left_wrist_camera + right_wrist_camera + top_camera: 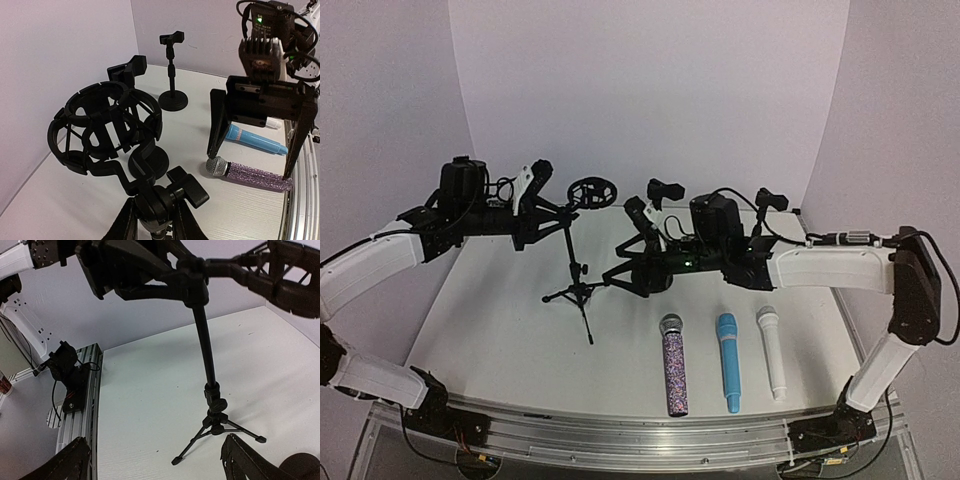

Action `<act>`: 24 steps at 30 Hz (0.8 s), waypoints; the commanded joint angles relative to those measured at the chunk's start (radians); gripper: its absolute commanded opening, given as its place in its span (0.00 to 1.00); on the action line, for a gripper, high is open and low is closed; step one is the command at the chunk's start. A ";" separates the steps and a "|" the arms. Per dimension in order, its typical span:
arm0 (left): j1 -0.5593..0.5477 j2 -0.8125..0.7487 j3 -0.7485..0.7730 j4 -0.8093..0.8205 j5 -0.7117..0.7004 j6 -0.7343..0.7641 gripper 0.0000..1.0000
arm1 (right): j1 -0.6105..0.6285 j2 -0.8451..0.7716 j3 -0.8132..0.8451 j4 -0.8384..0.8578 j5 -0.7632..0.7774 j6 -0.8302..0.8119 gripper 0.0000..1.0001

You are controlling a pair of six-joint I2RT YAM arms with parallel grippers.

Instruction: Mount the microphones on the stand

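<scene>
Three microphones lie side by side on the table: glittery purple-silver (674,368), light blue (728,362) and white (772,352). The purple one (252,174) and the blue one (256,141) also show in the left wrist view. A black tripod stand (576,285) with a shock-mount basket (592,190) stands left of centre. My left gripper (555,210) is shut on the stand's top joint (159,192), just below the basket (102,125). My right gripper (620,278) is open and empty, well above the table between the tripod and the microphones. Its fingers (75,460) are higher than the tripod's legs (214,426).
Two black round-base desk stands with clips stand at the back (665,190) (770,200) (172,100); one base (150,160) sits right of the tripod, behind my right gripper. An aluminium rail (640,435) runs along the front edge. White backdrop walls close in the table.
</scene>
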 commanded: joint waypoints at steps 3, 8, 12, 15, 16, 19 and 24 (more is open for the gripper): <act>0.029 0.012 0.181 -0.100 0.052 -0.012 0.00 | 0.011 0.100 0.063 0.152 -0.019 0.112 0.88; 0.041 0.006 0.203 -0.124 0.105 -0.051 0.00 | 0.025 0.152 0.078 0.179 0.026 0.130 0.87; 0.047 -0.002 0.171 -0.152 0.147 -0.045 0.00 | 0.030 0.190 0.087 0.200 0.050 0.125 0.85; 0.048 -0.014 0.109 -0.151 0.169 -0.009 0.00 | 0.037 0.226 0.088 0.225 0.064 0.094 0.83; 0.047 -0.015 0.094 -0.151 0.174 0.004 0.00 | 0.042 0.240 0.087 0.232 0.066 0.065 0.83; 0.047 -0.019 0.055 -0.118 0.175 0.029 0.00 | 0.061 0.280 0.077 0.278 0.082 0.006 0.83; 0.048 -0.018 0.036 -0.086 0.194 0.037 0.00 | 0.074 0.334 0.063 0.372 0.124 -0.069 0.79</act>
